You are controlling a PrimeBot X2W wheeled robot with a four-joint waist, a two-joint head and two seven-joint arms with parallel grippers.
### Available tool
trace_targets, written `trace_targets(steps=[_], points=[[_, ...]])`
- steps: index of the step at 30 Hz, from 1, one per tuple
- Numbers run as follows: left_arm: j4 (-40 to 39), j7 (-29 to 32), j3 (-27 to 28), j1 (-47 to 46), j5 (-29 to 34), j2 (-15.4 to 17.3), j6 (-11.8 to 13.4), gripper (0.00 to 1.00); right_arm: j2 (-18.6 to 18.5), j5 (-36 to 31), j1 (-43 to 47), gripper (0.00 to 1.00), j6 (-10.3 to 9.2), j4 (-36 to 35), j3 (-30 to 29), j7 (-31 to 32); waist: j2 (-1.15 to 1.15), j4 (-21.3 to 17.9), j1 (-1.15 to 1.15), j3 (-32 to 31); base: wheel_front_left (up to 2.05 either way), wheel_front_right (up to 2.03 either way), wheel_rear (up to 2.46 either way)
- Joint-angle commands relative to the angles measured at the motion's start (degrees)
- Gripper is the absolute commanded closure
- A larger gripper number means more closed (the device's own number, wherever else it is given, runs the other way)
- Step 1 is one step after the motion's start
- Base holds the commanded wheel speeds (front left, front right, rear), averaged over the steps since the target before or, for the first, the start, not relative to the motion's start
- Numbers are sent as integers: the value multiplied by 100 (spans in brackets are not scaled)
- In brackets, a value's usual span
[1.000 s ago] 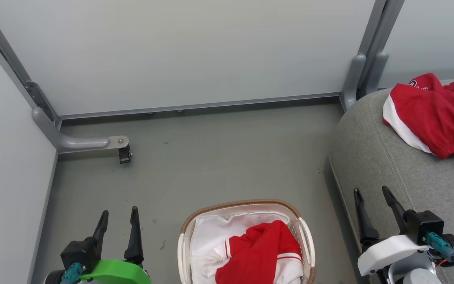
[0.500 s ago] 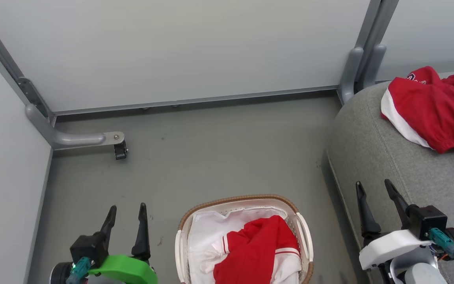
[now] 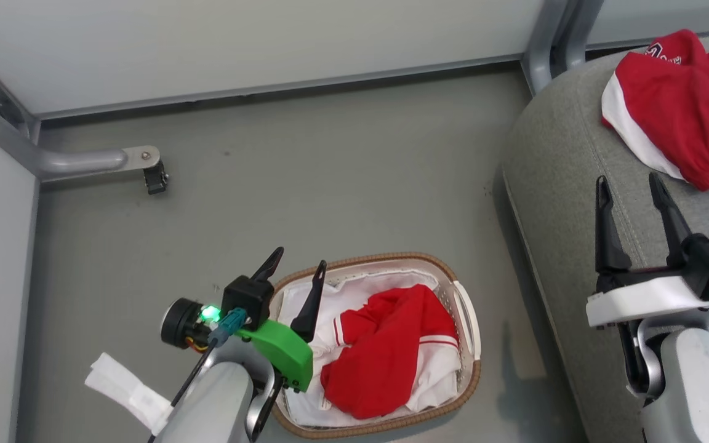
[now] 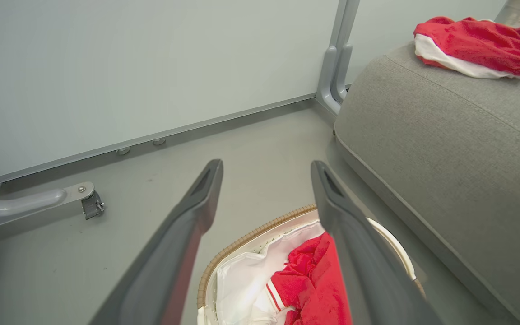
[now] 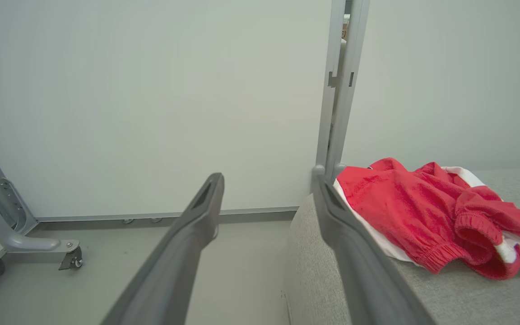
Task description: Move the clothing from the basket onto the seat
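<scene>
Leftward no longer, the left gripper has swung in from the bare floor and now hangs over the left rim of the basket, while the head camera has tipped down, sliding the whole scene up the picture. Its two dark fingers stand spread apart with nothing between them; in the left wrist view they frame the basket's far rim and the floor beyond. Inside the basket a red garment with white trim lies crumpled on a white liner, toward the right side, untouched by either arm. Over to the right, the right gripper hovers above the front edge of the grey seat, its fingers likewise wide apart and empty. Farther back on the seat a second red garment, edged in white, lies in a heap near the corner, well apart from that gripper. Beyond the basket stretches the grey floor, with a small caster on a metal foot at the left, then the pale wall panel and a grey post.
</scene>
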Motion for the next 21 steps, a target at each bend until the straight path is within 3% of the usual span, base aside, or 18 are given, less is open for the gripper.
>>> trace_targets(steps=[1,9,21], points=[[173,3,-184,-299,-67,18,-31,0,-18,-55,-166,0,-8,-117,-7,-9,0,-298,0,656,0,0,0],[1228,438,-1481,-1308,-400,28,-30,0,-16,9,-609,0,-8,-627,70,-9,0,-755,0,1643,0,0,0],[2578,1003,-2328,-2226,-866,39,-30,0,-13,443,-1074,0,-8,-1189,415,-9,0,-1429,0,2872,0,0,0]])
